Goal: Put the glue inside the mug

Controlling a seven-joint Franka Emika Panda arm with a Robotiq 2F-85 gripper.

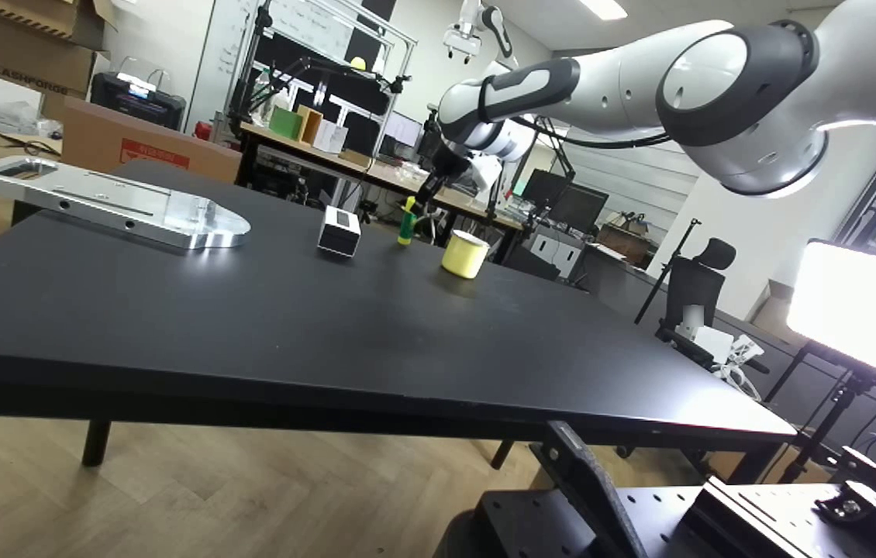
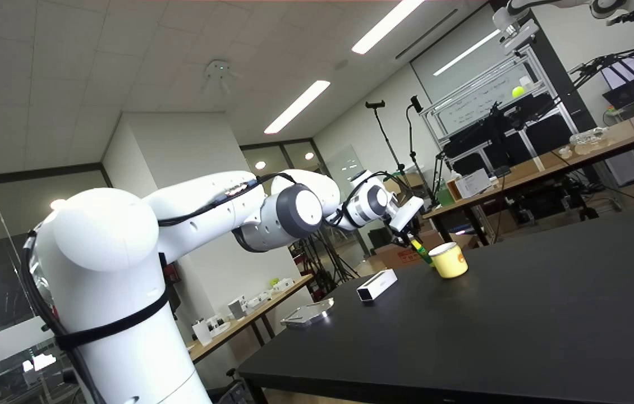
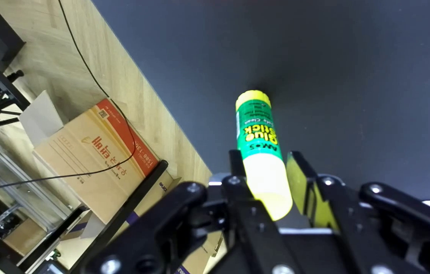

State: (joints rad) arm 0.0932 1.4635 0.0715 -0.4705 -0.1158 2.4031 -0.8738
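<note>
The glue, a green glue stick with a yellow base and a pale yellow cap (image 3: 262,146), is held above the black table in the wrist view, cap toward me. It also shows in both exterior views (image 1: 406,227) (image 2: 423,253). My gripper (image 3: 266,163) has its fingers on either side of the cap. They are closed on the glue. No gap shows between the glue and the right-hand finger. The pale-yellow mug (image 1: 465,254) (image 2: 449,260) stands upright on the table close to the glue. It is out of the wrist view.
A small black-and-white box (image 1: 339,231) (image 2: 377,284) lies on the table (image 1: 291,333) near the glue. A shiny metal plate (image 1: 116,200) (image 2: 309,313) lies farther along. In the wrist view the table edge runs close to the glue, with a cardboard box (image 3: 97,152) beyond it.
</note>
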